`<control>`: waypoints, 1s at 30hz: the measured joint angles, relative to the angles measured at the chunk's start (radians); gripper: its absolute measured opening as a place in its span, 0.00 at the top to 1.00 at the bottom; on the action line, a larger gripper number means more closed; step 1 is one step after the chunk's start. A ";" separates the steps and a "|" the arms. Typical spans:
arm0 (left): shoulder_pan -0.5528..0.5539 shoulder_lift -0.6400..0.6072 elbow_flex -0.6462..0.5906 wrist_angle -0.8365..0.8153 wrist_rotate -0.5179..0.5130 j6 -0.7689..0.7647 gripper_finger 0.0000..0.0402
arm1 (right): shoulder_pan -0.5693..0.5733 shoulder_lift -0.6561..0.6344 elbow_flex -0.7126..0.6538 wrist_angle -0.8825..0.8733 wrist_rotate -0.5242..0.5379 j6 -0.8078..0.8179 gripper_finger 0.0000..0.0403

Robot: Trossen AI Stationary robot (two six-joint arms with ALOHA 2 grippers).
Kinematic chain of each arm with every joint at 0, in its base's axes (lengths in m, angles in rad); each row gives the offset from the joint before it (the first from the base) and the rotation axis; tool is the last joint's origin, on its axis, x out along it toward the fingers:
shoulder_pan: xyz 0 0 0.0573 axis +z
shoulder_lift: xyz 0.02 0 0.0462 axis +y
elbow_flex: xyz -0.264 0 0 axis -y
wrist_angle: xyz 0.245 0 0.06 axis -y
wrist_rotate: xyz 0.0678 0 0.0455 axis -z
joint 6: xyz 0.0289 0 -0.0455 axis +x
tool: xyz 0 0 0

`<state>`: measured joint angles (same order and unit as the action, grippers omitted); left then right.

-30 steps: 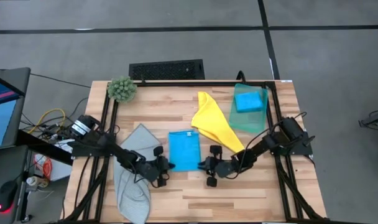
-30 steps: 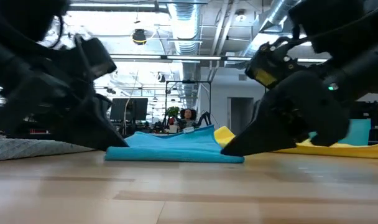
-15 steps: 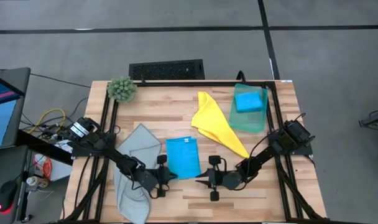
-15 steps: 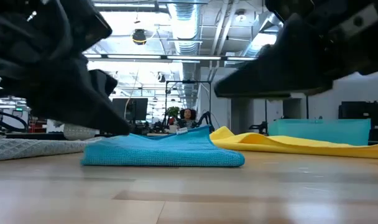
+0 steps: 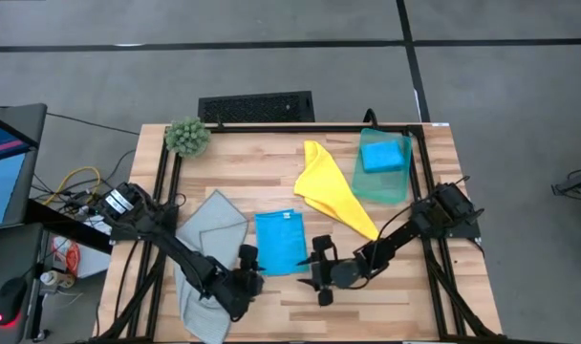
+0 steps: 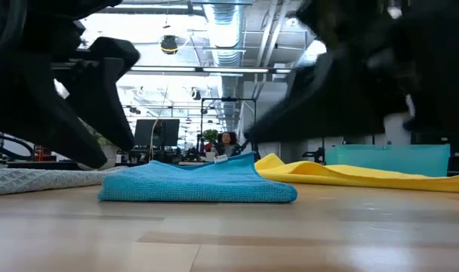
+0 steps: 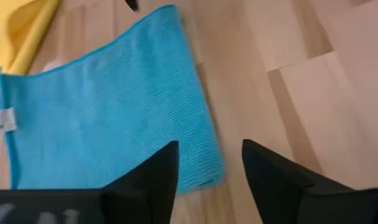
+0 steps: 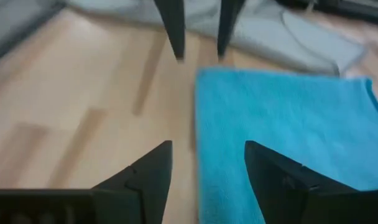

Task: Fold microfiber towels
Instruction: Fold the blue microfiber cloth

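A bright blue towel (image 5: 281, 242) lies folded flat on the wooden table (image 5: 271, 172), its white tag (image 7: 4, 118) at the far edge. My left gripper (image 5: 247, 274) hovers open off the towel's near left corner (image 7: 207, 177). My right gripper (image 5: 319, 270) hovers open off its near right side (image 8: 204, 124). Neither touches the cloth. A crumpled grey towel (image 5: 209, 258) lies at the left. A yellow towel (image 5: 333, 191) lies to the far right of the blue one. A teal bin stands at the far right with a second folded blue towel (image 5: 384, 153) in it.
A fuzzy green plant (image 5: 187, 137) stands at the table's far left corner. A black frame (image 5: 271, 127) runs along the table's edges. Bare wood (image 5: 367, 287) lies between the grippers and the near edge.
Both grippers have let go of the blue towel and opened. They have drawn back toward the table's near edge and risen, each rolling a little. Before the release the folded towel slid a short way toward the near edge; it now lies still and flat.
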<state>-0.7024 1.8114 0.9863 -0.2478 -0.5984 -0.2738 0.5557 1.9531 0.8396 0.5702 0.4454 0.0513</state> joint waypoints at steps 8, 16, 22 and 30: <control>-0.062 0.002 -0.092 0.158 -0.124 -0.046 0.55 | -0.009 0.000 -0.001 -0.035 -0.029 -0.032 0.49; -0.073 0.006 -0.192 0.363 -0.168 -0.008 0.55 | -0.039 0.000 -0.015 -0.005 -0.049 -0.050 0.49; -0.064 0.006 -0.243 0.490 -0.167 0.022 0.55 | -0.047 0.058 -0.017 0.024 -0.081 -0.044 0.50; -0.042 0.031 -0.252 0.503 -0.147 0.045 0.55 | -0.047 0.188 -0.011 0.205 -0.070 0.020 0.50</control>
<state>-0.7441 1.8429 0.7345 0.2549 -0.7459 -0.2283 0.5087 2.1406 0.8284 0.7752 0.3751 0.0717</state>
